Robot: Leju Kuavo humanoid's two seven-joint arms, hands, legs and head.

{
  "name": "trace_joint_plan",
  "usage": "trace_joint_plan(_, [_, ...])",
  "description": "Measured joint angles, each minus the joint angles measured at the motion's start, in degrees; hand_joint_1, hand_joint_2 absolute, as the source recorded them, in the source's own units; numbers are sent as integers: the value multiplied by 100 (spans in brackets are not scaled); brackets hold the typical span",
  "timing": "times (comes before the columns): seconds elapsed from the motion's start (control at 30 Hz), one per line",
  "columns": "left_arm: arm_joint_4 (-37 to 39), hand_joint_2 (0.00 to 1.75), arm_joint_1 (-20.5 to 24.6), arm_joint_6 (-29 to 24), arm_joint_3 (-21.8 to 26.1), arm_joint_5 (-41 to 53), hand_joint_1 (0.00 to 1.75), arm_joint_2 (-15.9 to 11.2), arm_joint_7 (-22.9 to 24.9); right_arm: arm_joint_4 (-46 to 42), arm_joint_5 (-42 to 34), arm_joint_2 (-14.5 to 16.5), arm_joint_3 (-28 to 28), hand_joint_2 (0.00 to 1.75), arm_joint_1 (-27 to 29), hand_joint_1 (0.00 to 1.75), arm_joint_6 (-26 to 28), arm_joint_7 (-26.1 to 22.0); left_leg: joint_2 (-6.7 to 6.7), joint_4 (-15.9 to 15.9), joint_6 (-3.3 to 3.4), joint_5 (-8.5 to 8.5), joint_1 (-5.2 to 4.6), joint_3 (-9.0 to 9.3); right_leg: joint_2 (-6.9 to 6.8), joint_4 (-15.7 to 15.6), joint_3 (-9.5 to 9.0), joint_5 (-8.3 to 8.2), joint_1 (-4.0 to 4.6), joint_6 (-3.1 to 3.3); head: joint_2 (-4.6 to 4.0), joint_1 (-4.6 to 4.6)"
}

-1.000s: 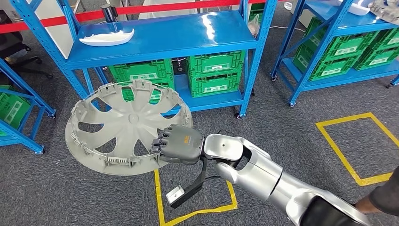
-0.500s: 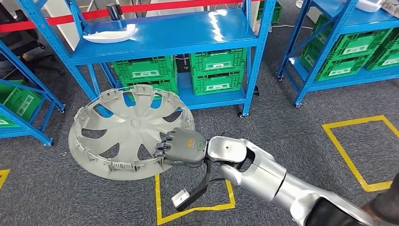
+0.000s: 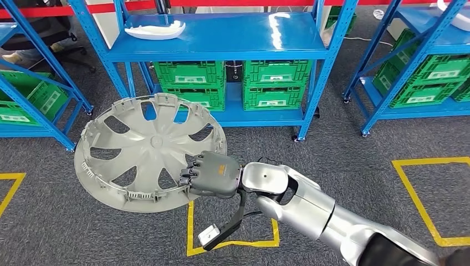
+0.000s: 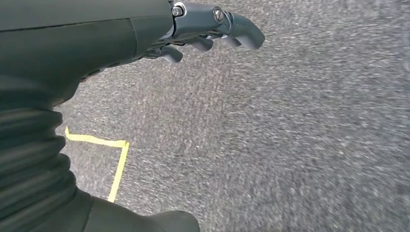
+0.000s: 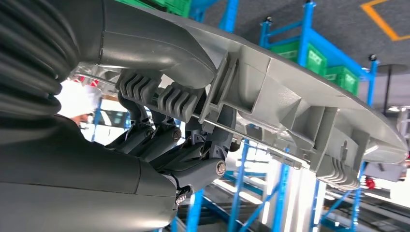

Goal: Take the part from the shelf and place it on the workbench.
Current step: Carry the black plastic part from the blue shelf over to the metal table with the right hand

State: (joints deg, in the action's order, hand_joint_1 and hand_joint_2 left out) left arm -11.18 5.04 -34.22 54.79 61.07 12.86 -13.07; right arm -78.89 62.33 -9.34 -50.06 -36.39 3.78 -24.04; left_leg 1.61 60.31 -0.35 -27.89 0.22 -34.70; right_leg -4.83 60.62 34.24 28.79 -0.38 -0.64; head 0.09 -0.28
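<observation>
1. Head view: the right hand (image 3: 213, 174) grips the grey wheel cover (image 3: 147, 152) at its rim, at about 4 o'clock on the disc, with the dark fingers (image 3: 188, 173) curled over the edge onto the ribbed inner face. The cover is held in the air above the grey carpet (image 3: 343, 149), tilted, its inner side with spokes and clips facing the camera.
2. Head view, surroundings: a blue shelf (image 3: 221, 39) stands at 12 o'clock from the cover, with green crates (image 3: 191, 77) on its lower level and a white part (image 3: 154, 30) lying on its top board toward 11 o'clock. A second blue rack (image 3: 410, 61) stands at 2 o'clock and a third (image 3: 33, 88) at 10 o'clock. A yellow tape square (image 3: 233, 241) is marked on the floor at 6 o'clock, just beneath the silver forearm (image 3: 299, 205) — another yellow outline (image 3: 427, 199) lies at 4 o'clock.
3. Left wrist view: the left hand (image 4: 193, 34) hangs over the carpet with nothing in it. The fingers (image 4: 241, 34) are bent loosely and apart from one another, so the hand is open. A corner of yellow tape (image 4: 118, 164) runs on the floor below it.
4. Right wrist view: the thick grey thumb (image 5: 159, 48) presses on one face of the cover's rim (image 5: 290, 96) and the darker fingers (image 5: 193, 150) clamp the other — the rim is pinched between them. Blue rack posts (image 5: 304, 48) and green crates (image 5: 314, 58) show behind the cover.
</observation>
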Motion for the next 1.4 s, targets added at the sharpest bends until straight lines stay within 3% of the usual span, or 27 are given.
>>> trace_joint_plan(0.07, [-1, 175, 6, 28, -40, 37, 0, 5, 32, -59, 38, -15, 3, 175, 50, 175, 15, 25, -102, -55, 67, 57, 29, 7, 171, 207, 78, 165, -16, -58, 0, 7])
trace_joint_plan(0.13, [-1, 175, 31, 59, -80, 81, 0, 12, 61, -94, 68, -55, 10, 175, 124, 175, 25, 33, -209, -74, 117, 93, 34, -8, 402, 860, 381, 523, -25, -86, 0, 15])
trace_joint_plan(0.17, [-1, 175, 40, 80, -96, 107, 0, 14, 80, -104, 87, -85, 16, 175, 175, 175, 31, 37, -274, -72, 133, 103, 29, -21, 448, 1242, 564, 678, -22, -91, 0, 18])
trace_joint_plan(0.2, [-2, 175, 42, 97, -110, 131, 0, 15, 105, -111, 105, -115, 23, 175, 230, 175, 37, 42, -348, -70, 140, 109, 24, -28, 467, 1499, 691, 738, -20, -90, 0, 17])
trace_joint_plan(0.23, [-2, 175, 40, 109, -125, 153, 0, 16, 131, -120, 120, -142, 33, 175, 278, 175, 42, 48, -423, -66, 142, 113, 19, -33, 479, 1549, 721, 687, -17, -82, 0, 17])
trace_joint_plan(0.3, [-3, 175, 39, 122, -161, 184, 0, 15, 162, -142, 132, -187, 50, 175, 330, 175, 44, 60, -570, -46, 136, 118, 14, -34, 551, 987, 450, 317, -14, -44, 0, 17])
trace_joint_plan(0.37, [-3, 175, 52, 122, -191, 196, 0, 22, 162, -169, 134, -241, 66, 175, 344, 175, 31, 60, -698, -17, 107, 122, 8, -55, 759, 238, 83, 42, -17, 6, 0, 16])
trace_joint_plan(0.43, [-6, 175, 60, 122, -198, 192, 0, 27, 157, -191, 128, -301, 90, 175, 348, 175, 11, 41, -803, -17, 42, 144, 16, -94, 842, -42, -40, -4, -6, 39, 0, 14])
trace_joint_plan(0.5, [-10, 175, 56, 122, -198, 175, 0, 13, 151, -215, 118, -332, 122, 175, 350, 175, 1, 29, -875, -41, -30, 172, 23, -125, 716, -86, -47, -43, -15, 83, 0, 16])
trace_joint_plan(0.57, [-12, 175, 57, 122, -198, 148, 0, 1, 143, -239, 109, -341, 155, 175, 354, 175, -2, 33, -664, 119, -85, 64, -3, -217, 587, -154, -79, -82, -57, 151, 0, -19])
trace_joint_plan(0.63, [-13, 175, 77, 122, -198, 126, 0, -7, 142, -251, 101, -362, 183, 175, 368, 175, -8, 31, -329, 708, -143, -266, 2, -496, 445, -189, -94, -95, -72, 192, 0, -64])
trace_joint_plan(0.7, [-13, 175, 92, 123, -198, 116, 0, -16, 149, -252, 80, -396, 197, 175, 395, 175, -16, 20, -213, 1386, -205, -543, 49, -814, 293, -188, -89, -90, -74, 195, 0, -72])
trace_joint_plan(0.73, [-12, 175, 91, 126, -198, 114, 0, -20, 155, -252, 63, -418, 199, 175, 414, 175, -20, 11, -195, 1506, -231, -544, 72, -864, 220, -186, -90, -85, -79, 188, 0, -72])
trace_joint_plan(0.77, [-13, 175, 89, 128, -198, 115, 0, -26, 166, -252, 45, -442, 201, 175, 433, 175, -21, 3, -167, 1384, -254, -434, 93, -789, 148, -183, -96, -76, -89, 173, 0, -73])
trace_joint_plan(0.8, [-13, 175, 87, 131, -198, 118, 0, -33, 182, -252, 27, -469, 204, 175, 451, 175, -18, -8, -105, 1058, -273, -252, 109, -607, 77, -176, -108, -62, -101, 150, 0, -73])
trace_joint_plan(0.83, [-13, 175, 87, 132, -198, 121, 0, -37, 198, -252, 11, -501, 209, 175, 469, 175, -10, -20, 43, 636, -291, -89, 115, -381, 12, -165, -123, -42, -105, 117, 0, -75])
trace_joint_plan(0.9, [-13, 175, 93, 129, -198, 125, 0, -32, 212, -252, 0, -558, 231, 175, 506, 175, 30, -44, 253, 43, -245, 84, 95, -68, -98, -138, -143, -4, -76, 38, 0, -86])
trace_joint_plan(0.93, [-13, 175, 90, 126, -198, 125, 0, -27, 202, -252, 21, -577, 244, 175, 533, 175, 65, -47, 289, -53, -199, 83, 82, -30, -148, -139, -156, 5, -54, 2, 0, -80])
trace_joint_plan(1.0, [-14, 175, 72, 122, -198, 124, 0, -25, 171, -261, 128, -573, 260, 175, 607, 175, 139, 10, 141, -57, -90, 94, 74, -53, -249, -167, -189, 9, -41, -65, 0, -52])
trace_joint_plan(1.07, [-14, 175, 52, 122, -198, 130, 0, -26, 168, -307, 269, -543, 264, 175, 690, 175, 174, 121, 5, -73, -10, 119, 86, -60, -72, -44, -161, 136, -72, -118, 0, -34])
trace_joint_plan(1.13, [-18, 175, 51, 121, -198, 140, 0, -30, 170, -379, 365, -527, 273, 175, 783, 175, 172, 197, -136, -82, 55, 137, 94, -62, 292, 547, 94, 481, -90, -127, 0, -12])
trace_joint_plan(1.2, [-21, 175, 48, 116, -198, 140, 0, -38, 152, -429, 412, -523, 279, 175, 882, 175, 151, 207, -306, -78, 89, 138, 75, -65, 443, 1335, 481, 784, -70, -106, 0, 0])
trace_joint_plan(1.23, [-21, 175, 36, 111, -198, 129, 0, -46, 136, -443, 422, -523, 279, 175, 915, 175, 134, 196, -401, -73, 93, 138, 65, -64, 463, 1530, 597, 795, -57, -89, 0, 3])
trace_joint_plan(1.27, [-21, 175, 22, 106, -198, 114, 0, -56, 120, -457, 420, -523, 280, 175, 934, 175, 113, 184, -494, -66, 92, 138, 57, -63, 475, 1484, 602, 688, -49, -66, 0, 4])
trace_joint_plan(1.3, [-21, 175, 10, 99, -197, 99, 0, -66, 105, -473, 416, -523, 283, 175, 941, 175, 93, 171, -583, -56, 90, 138, 53, -62, 503, 1207, 494, 487, -44, -38, 0, 5])
trace_joint_plan(1.33, [-21, 175, 3, 95, -197, 88, 0, -74, 93, -488, 413, -523, 287, 175, 941, 175, 78, 158, -668, -43, 85, 136, 54, -66, 587, 797, 319, 266, -44, -8, 0, 7])
trace_joint_plan(1.4, [-21, 175, 4, 84, -196, 82, 0, -85, 87, -519, 408, -523, 297, 175, 939, 175, 62, 134, -821, -12, 37, 139, 48, -101, 797, 134, 31, 19, -50, 23, 0, 9])
